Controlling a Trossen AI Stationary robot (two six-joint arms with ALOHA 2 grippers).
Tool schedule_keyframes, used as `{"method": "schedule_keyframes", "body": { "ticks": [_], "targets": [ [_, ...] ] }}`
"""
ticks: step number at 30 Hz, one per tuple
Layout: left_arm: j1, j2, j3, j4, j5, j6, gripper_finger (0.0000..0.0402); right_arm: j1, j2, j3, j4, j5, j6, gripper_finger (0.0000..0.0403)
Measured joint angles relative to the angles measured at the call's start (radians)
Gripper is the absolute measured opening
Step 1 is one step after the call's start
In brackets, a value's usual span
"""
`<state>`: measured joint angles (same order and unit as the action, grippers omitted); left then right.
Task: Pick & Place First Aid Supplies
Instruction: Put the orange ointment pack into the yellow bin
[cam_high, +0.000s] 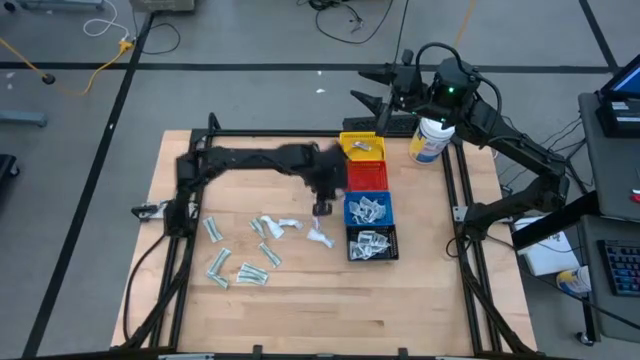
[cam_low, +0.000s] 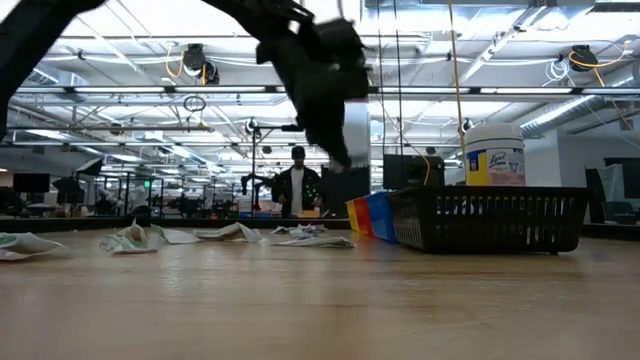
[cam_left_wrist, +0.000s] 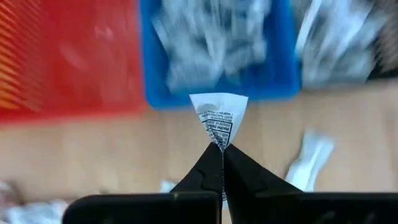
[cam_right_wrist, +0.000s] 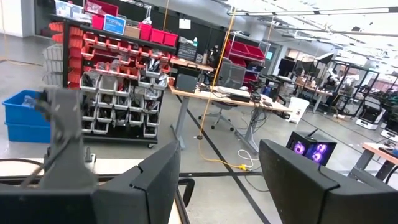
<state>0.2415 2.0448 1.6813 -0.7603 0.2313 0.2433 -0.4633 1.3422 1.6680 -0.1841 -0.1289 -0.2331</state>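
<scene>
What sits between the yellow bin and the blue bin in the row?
The red bin sits between the yellow bin and the blue bin, each beside the next; the high view shows it. The left claw holds a packet beside that row.

- White jar (cam_low: 494, 153) with yellow label: a brand in script stood on the label, apparently "Lysol", though not read with certainty.
- Small white packet (cam_left_wrist: 217, 118) held at the left gripper's (cam_left_wrist: 222, 152) fingertips: several lines of black print were present, too small to read.
- No other wording was legible.
</scene>
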Motion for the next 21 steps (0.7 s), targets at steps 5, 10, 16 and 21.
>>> {"method": "schedule_keyframes", "body": {
  "ticks": [5, 10, 16, 21],
  "targets": [
    [0.074, -0.190, -0.190, 0.315, 0.109, -0.060, 0.0001, 0.000, 0.000, 0.000, -0.001, 0.002, -0.036, 0.0212],
    [0.139, -0.381, -0.453, 0.762, 0.216, -0.194, 0.0001, 0.000, 0.000, 0.000, 0.000, 0.002, -0.046, 0.0212],
    [0.184, -0.529, -0.734, 1.282, 0.220, -0.370, 0.0000, 0.000, 0.000, 0.000, -0.022, -0.002, 0.019, 0.0212],
    [0.200, -0.590, -0.833, 1.480, 0.176, -0.448, 0.0000, 0.001, 0.000, 0.000, -0.108, -0.046, 0.083, 0.0212]
  ]
}}
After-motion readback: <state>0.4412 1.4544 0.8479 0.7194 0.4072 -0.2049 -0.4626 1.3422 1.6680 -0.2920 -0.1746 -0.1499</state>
